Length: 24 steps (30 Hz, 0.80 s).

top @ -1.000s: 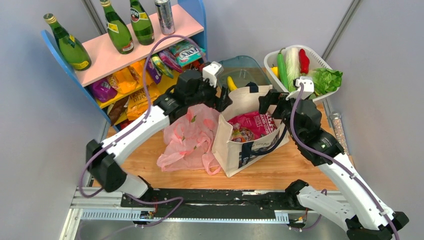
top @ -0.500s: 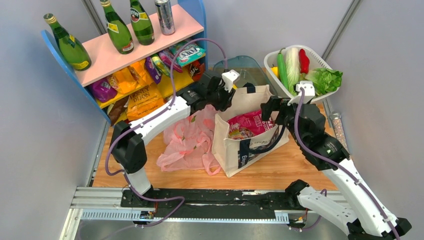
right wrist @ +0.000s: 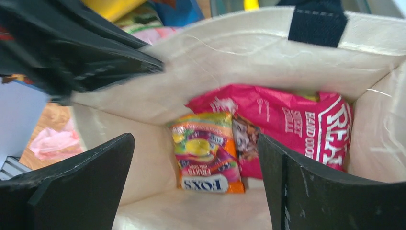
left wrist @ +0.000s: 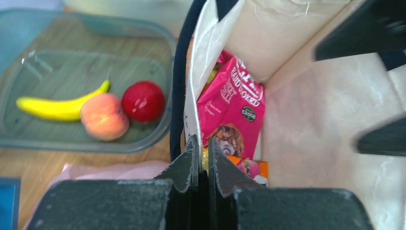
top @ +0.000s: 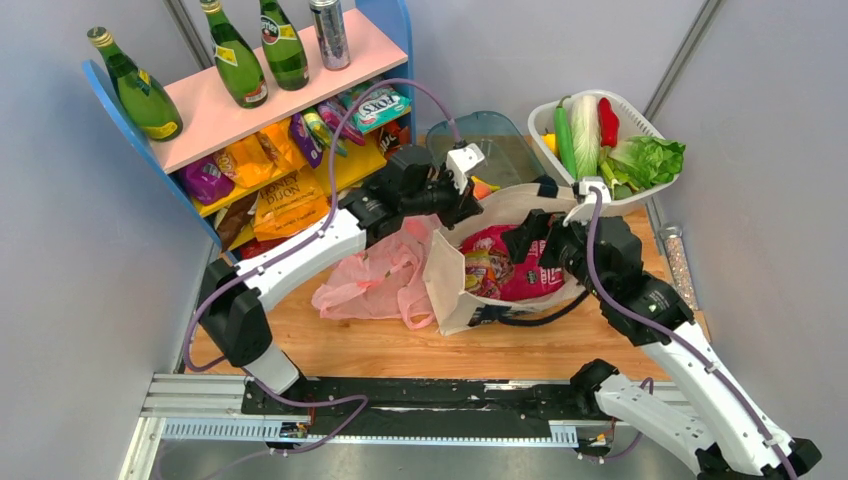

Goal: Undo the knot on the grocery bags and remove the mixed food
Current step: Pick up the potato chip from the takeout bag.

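The cream canvas tote stands upright at mid table with its mouth spread wide. My left gripper is shut on the tote's far rim. My right gripper hangs open at the tote's mouth, holding nothing. Inside lie a magenta crisp packet and an orange sweets packet. The pink plastic bag slumps left of the tote; its knot is hidden. A banana, peach and red round fruit rest in a clear tub.
A blue and pink shelf at the back left carries green bottles, a can and snack packets. A white basket at the back right holds a cucumber, pale cabbage, red pepper and lettuce. The clear tub sits behind the tote.
My left gripper swung right and closed on the tote's rim. The tote stayed upright and its mouth widened. My right gripper moved down and left to the opening.
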Available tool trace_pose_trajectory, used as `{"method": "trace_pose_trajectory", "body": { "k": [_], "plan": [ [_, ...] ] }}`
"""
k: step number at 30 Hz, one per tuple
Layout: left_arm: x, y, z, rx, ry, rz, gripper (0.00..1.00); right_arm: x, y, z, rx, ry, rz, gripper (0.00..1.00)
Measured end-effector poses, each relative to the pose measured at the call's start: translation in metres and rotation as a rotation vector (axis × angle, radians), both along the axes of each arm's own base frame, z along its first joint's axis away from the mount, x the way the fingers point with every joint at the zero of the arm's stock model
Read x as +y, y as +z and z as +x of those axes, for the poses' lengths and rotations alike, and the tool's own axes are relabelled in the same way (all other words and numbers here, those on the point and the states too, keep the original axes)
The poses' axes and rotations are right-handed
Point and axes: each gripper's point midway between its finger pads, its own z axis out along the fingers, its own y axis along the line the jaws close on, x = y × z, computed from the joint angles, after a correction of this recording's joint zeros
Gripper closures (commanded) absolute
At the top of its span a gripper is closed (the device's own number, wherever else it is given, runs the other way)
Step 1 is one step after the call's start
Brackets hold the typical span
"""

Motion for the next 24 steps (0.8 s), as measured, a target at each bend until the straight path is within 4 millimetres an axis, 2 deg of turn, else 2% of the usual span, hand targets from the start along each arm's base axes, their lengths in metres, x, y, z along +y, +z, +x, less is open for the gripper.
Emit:
{"method": "trace_pose_trajectory", "body": {
  "k": [2, 5, 7, 11, 15, 19, 21, 24],
  "plan": [
    [-0.003, 0.012, -0.012, -0.043, -0.05, -0.044, 1.0, -0.005, -0.019, -0.005, 0.048, -0.023, -0.002, 0.0],
    [-0.006, 0.024, -0.026, -0.091, -0.108, -0.1, 1.0, -0.011, -0.03, -0.014, 0.07, -0.044, 0.027, 0.0],
    [-0.005, 0.022, -0.034, -0.106, -0.133, -0.126, 1.0, -0.014, -0.034, -0.019, 0.077, -0.055, 0.056, 0.0],
    [0.004, 0.005, -0.05, -0.113, -0.155, -0.152, 1.0, -0.013, -0.044, -0.027, 0.114, -0.058, 0.111, 0.0],
    [0.015, -0.009, -0.067, -0.091, -0.149, -0.214, 1.0, -0.007, -0.072, -0.034, 0.222, -0.049, 0.112, 0.0],
    [0.02, -0.005, -0.077, -0.062, -0.134, -0.271, 1.0, -0.009, -0.113, -0.043, 0.36, -0.075, 0.067, 0.0],
    [0.02, 0.001, -0.079, -0.057, -0.133, -0.284, 1.0, -0.012, -0.127, -0.048, 0.411, -0.092, 0.046, 0.0],
    [0.019, 0.016, -0.086, -0.059, -0.143, -0.306, 1.0, -0.017, -0.127, -0.051, 0.419, -0.122, 0.053, 0.0]
  ]
}}
